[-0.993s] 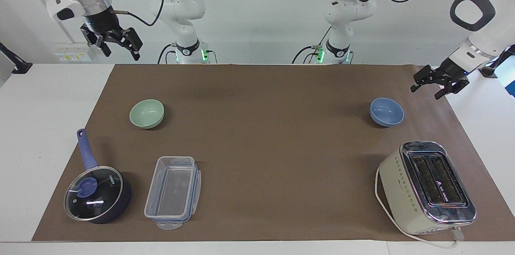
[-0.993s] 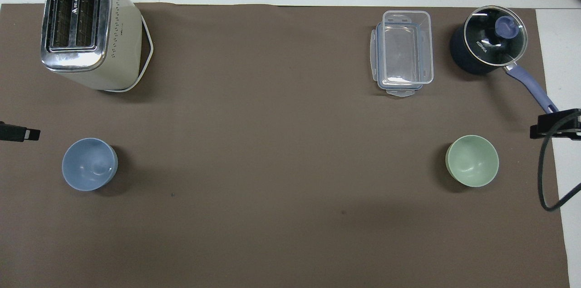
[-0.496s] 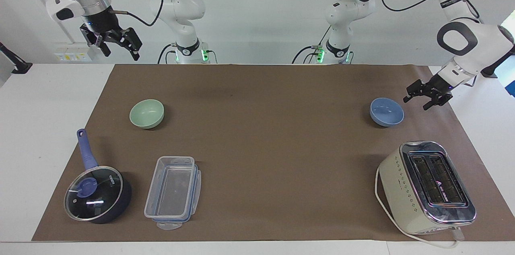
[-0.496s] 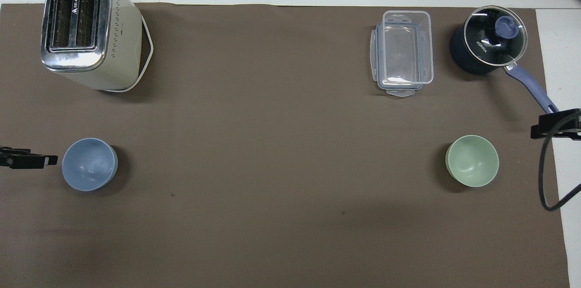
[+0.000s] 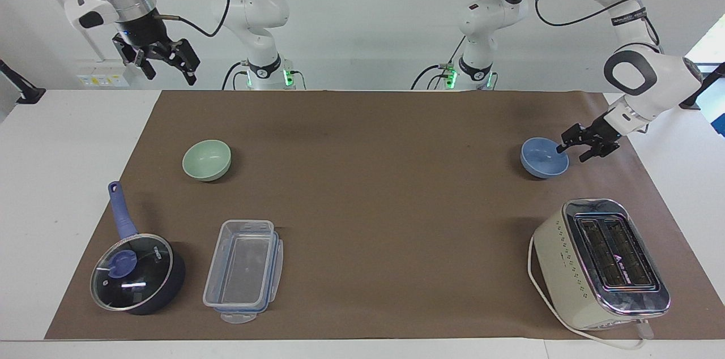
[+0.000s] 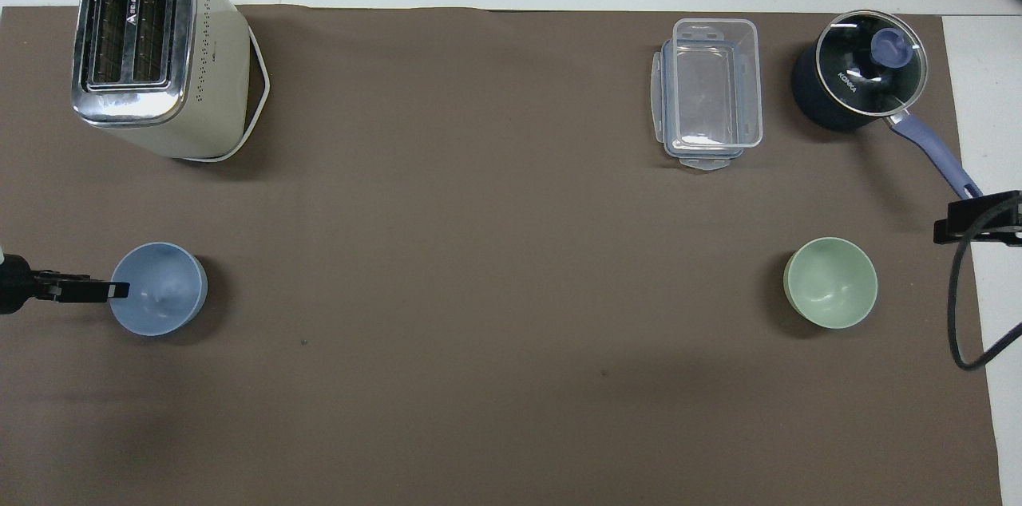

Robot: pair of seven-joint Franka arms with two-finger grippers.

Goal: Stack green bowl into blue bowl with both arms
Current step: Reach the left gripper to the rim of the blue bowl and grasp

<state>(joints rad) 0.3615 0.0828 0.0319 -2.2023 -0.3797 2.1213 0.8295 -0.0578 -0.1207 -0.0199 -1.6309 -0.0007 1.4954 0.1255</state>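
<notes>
The blue bowl (image 5: 542, 159) (image 6: 162, 290) sits upright on the brown mat toward the left arm's end of the table. My left gripper (image 5: 572, 153) (image 6: 112, 290) is low at that bowl's rim, open, with one finger over the inside edge and the other outside it. The green bowl (image 5: 207, 160) (image 6: 830, 293) rests alone on the mat toward the right arm's end. My right gripper (image 5: 170, 72) (image 6: 978, 219) waits raised and open, above the mat's edge at that end, well apart from the green bowl.
A cream toaster (image 5: 600, 263) (image 6: 148, 51) with its cord stands farther from the robots than the blue bowl. A clear plastic container (image 5: 243, 271) (image 6: 709, 91) and a dark-blue lidded saucepan (image 5: 136, 274) (image 6: 858, 71) lie farther out than the green bowl.
My left gripper came down and moved in across the mat to the blue bowl's rim. The right arm and both bowls stayed put.
</notes>
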